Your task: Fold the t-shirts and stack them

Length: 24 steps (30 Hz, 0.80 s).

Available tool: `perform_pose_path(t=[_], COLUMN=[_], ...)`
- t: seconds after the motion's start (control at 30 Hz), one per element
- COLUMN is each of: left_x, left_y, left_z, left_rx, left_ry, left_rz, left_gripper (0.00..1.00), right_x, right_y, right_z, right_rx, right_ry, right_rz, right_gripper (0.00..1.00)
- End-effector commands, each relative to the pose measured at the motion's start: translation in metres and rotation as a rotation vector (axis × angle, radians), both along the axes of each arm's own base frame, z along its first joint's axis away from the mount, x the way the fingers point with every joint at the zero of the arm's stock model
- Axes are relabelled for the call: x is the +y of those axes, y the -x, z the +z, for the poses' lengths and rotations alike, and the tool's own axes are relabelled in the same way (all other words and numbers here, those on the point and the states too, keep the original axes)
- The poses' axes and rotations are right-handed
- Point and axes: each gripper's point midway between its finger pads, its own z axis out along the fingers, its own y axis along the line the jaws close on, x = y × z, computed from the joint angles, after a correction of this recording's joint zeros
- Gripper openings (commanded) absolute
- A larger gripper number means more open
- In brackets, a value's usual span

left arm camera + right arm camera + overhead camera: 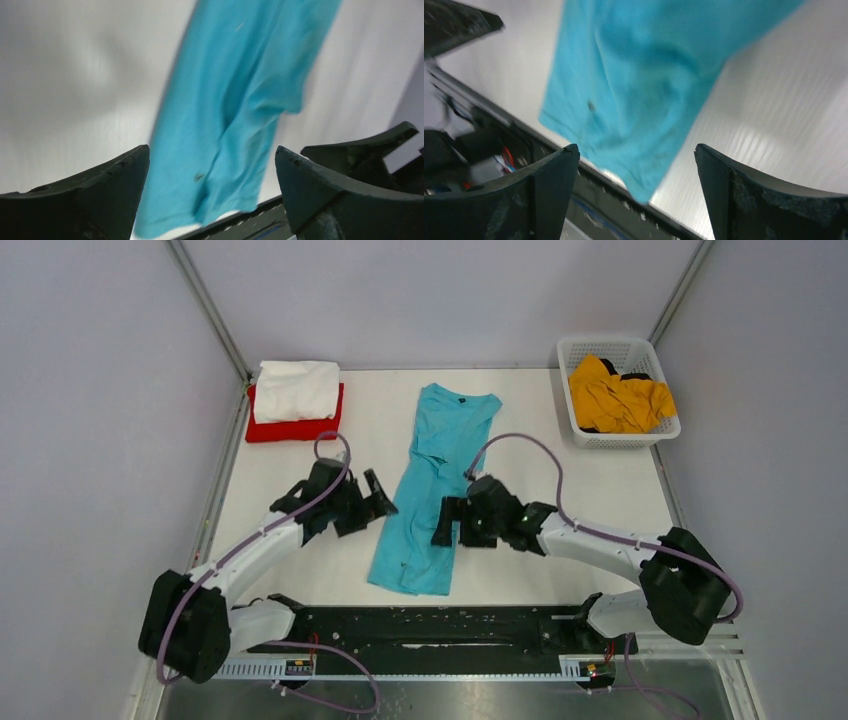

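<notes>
1. Top external view: the turquoise t-shirt (432,490) lies flat in the middle of the table (570,490). It is folded lengthwise into a long narrow strip, with its collar toward the far edge and its hem toward the near edge.
2. The left gripper (378,508) sits just beside the strip's left edge, about halfway along its length. Its jaws are spread wide with nothing between them.
3. The right gripper (443,522) sits at the strip's right edge, across from the left one and slightly nearer the near edge. Its jaws are also spread wide and empty. From above I cannot tell whether either gripper touches the cloth.
4. Left wrist view: the left gripper (212,155) has its two dark fingers (120,172) far apart. The turquoise t-shirt (235,100) runs on the table beyond the gap between them. The picture is blurred.
5. Right wrist view: the right gripper (636,150) is likewise wide apart. The hem end of the turquoise t-shirt (644,85) lies past the gap, close to the table's near edge. This picture is blurred too.
6. At the far left corner a folded white t-shirt (295,390) rests on top of a folded red t-shirt (290,428).
7. At the far right corner stands a white lattice basket (600,345). The mustard yellow t-shirt (615,398) lies crumpled inside it, spilling a little over its right rim.
</notes>
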Motion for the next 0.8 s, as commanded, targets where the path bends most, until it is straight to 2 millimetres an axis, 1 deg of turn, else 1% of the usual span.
perform_pose_path(t=[0.0,0.07,0.13,0.17,0.23,0.27,0.4,0.5,0.57,0.63,0.67,0.73,0.77], left_x=[0.023,0.028,0.032,0.035,0.037,0.037,0.037,0.036,0.03,0.022,0.018,0.012,0.01], left_y=[0.058,0.082,0.101,0.107,0.118,0.121,0.127,0.127,0.127,0.128,0.13,0.135,0.137], left_z=[-0.035,-0.046,-0.059,-0.067,-0.08,-0.083,-0.094,-0.102,-0.105,-0.107,-0.107,-0.107,-0.108], left_rx=[0.094,0.121,0.148,0.162,0.195,0.205,0.222,0.235,0.241,0.247,0.253,0.259,0.261], left_ry=[-0.063,-0.072,-0.077,-0.083,-0.085,-0.087,-0.111,-0.127,-0.112,-0.096,-0.095,-0.104,-0.111], left_rz=[0.037,0.034,0.03,0.034,0.037,0.031,0.012,-0.001,-0.022,-0.049,-0.067,-0.106,-0.123], left_gripper=[0.95,0.93,0.9,0.86,0.77,0.72,0.57,0.51,0.48,0.41,0.38,0.31,0.23], right_x=[-0.009,-0.007,0.0,0.003,0.009,0.011,0.016,0.015,0.014,0.012,0.01,0.003,0.0], right_y=[0.06,0.078,0.091,0.096,0.103,0.105,0.112,0.114,0.113,0.115,0.116,0.112,0.112], right_z=[-0.034,-0.042,-0.047,-0.05,-0.056,-0.06,-0.072,-0.078,-0.082,-0.083,-0.083,-0.083,-0.082], right_rx=[0.122,0.145,0.169,0.177,0.195,0.206,0.243,0.249,0.252,0.256,0.262,0.241,0.239], right_ry=[0.124,0.132,0.132,0.134,0.139,0.139,0.131,0.145,0.149,0.152,0.154,0.172,0.177], right_rz=[-0.014,-0.006,0.009,0.019,0.025,0.02,0.011,0.006,-0.006,-0.013,-0.017,-0.044,-0.047], right_gripper=[0.92,0.88,0.83,0.81,0.74,0.71,0.59,0.53,0.47,0.36,0.31,0.24,0.21])
